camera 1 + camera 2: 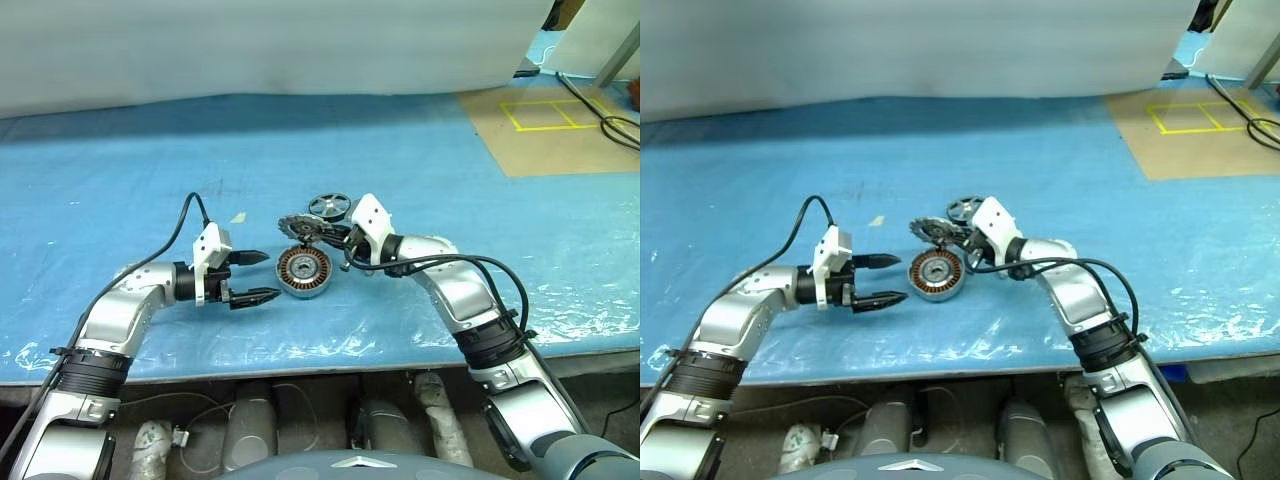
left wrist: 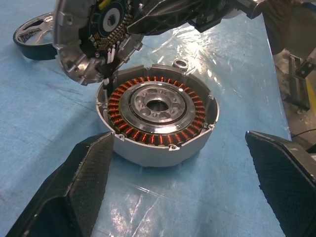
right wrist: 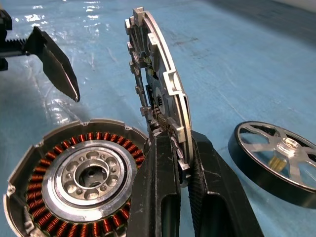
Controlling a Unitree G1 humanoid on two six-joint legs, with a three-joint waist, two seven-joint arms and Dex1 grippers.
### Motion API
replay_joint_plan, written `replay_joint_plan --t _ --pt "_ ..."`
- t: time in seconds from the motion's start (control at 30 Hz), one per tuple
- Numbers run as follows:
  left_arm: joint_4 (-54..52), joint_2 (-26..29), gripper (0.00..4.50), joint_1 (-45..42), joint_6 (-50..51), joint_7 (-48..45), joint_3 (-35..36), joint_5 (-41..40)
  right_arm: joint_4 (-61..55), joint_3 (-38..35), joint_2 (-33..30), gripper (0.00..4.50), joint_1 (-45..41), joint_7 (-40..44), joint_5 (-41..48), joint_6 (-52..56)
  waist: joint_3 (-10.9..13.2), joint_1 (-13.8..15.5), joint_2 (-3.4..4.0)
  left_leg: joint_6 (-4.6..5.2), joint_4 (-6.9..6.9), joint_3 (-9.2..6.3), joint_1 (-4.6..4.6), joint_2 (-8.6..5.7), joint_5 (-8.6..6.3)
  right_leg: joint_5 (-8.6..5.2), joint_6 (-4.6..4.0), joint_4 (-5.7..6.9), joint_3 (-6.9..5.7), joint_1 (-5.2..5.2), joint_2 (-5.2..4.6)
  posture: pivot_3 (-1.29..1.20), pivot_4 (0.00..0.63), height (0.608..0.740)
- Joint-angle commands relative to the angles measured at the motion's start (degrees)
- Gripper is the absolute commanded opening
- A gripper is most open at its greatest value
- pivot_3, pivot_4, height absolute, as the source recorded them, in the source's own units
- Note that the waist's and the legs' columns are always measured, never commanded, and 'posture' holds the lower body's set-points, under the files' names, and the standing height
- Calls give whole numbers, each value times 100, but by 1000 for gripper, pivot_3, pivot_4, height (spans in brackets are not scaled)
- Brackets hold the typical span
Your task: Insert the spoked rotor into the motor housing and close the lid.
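Copper windings in motor housing [image 2: 158, 123], unlabelled.

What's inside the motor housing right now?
Inside the motor housing: a copper winding ring around a silver hub with an open centre hole. No spoked rotor in it. The floor beneath the windings is covered.

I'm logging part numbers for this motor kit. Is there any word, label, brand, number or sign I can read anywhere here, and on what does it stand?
No readable text in any view.
The motor housing, the lid in the right gripper and the spoked rotor show no legible marking.
Yellow tape lines on the brown floor form boxes, without letters or numbers.
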Motion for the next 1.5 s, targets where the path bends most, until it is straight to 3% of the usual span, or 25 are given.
replay_joint_plan --t 0.03,0.43,0.63,0.97,1.37,1.5 --pt "-107 55 4500 60 -137 -49 51 -11 -25 -167 -5 16 -214 80 49 -199 0 -7 0 0 0 0 0 0 0 0 0 0 0 0 0 0 150 740" --pt "-31 -39 4500 21 -179 17 6 20 44 -127 29 16 -355 139 -82 -416 0 -29 -1 0 0 0 -2 1 0 0 0 -1 -1 -1 0 0 150 740" --pt "-51 -36 4500 21 -147 11 -10 23 -280 -241 13 1860 -327 380 311 228 0 -31 -1 1 0 0 -1 1 0 0 0 -1 -1 0 0 0 150 740" --pt "-14 -11 4500 4 -175 -35 -6 32 -1098 -358 -312 1860 -49 612 637 792 0 -17 -1 1 0 0 -1 0 0 0 0 -4 -1 2 0 0 150 740" --pt "120 -32 4500 1 -262 -109 -23 92 -1246 -1249 -1054 1860 582 379 782 996 0 -21 -1 1 0 -1 4 1 0 0 0 -3 0 4 1 0 150 740" --pt "144 -35 4500 -19 -268 -146 -26 90 -1489 -1096 -1434 1860 1094 548 637 954 0 -3 -1 1 -1 -1 2 0 0 0 0 -8 -1 5 0 0 150 740"
